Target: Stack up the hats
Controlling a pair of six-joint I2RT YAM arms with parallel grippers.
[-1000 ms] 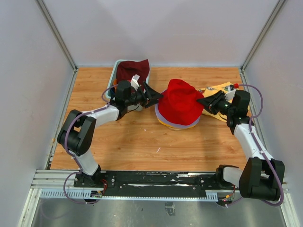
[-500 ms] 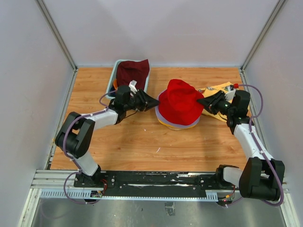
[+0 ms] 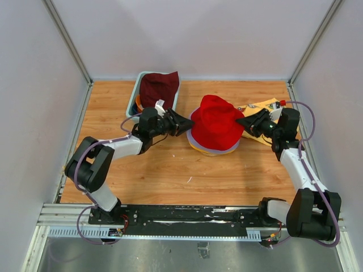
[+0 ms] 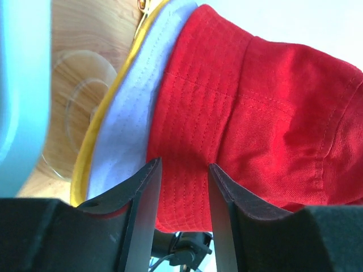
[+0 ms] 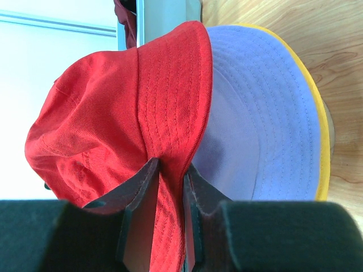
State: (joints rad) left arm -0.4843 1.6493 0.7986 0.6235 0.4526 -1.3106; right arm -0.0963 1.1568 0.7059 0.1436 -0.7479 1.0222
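Red hat [image 3: 214, 127] sits atop the lavender hat [image 5: 255, 113] and yellow hat [image 5: 321, 130], mid surface [image 3: 170, 170]. R tool [image 5: 170, 165] is clamped on its right brim. L tool [image 4: 184, 167] is parted, narrow gap, just beside the left brim w/ nothing gripped. Risk: if L bites too deep it prob. catches the lavender brim too, so any lift drags the stack askew. A pull from R alone could tip the crown. Maroon hat [image 3: 159, 86] waits in the teal tub [image 3: 136, 93].
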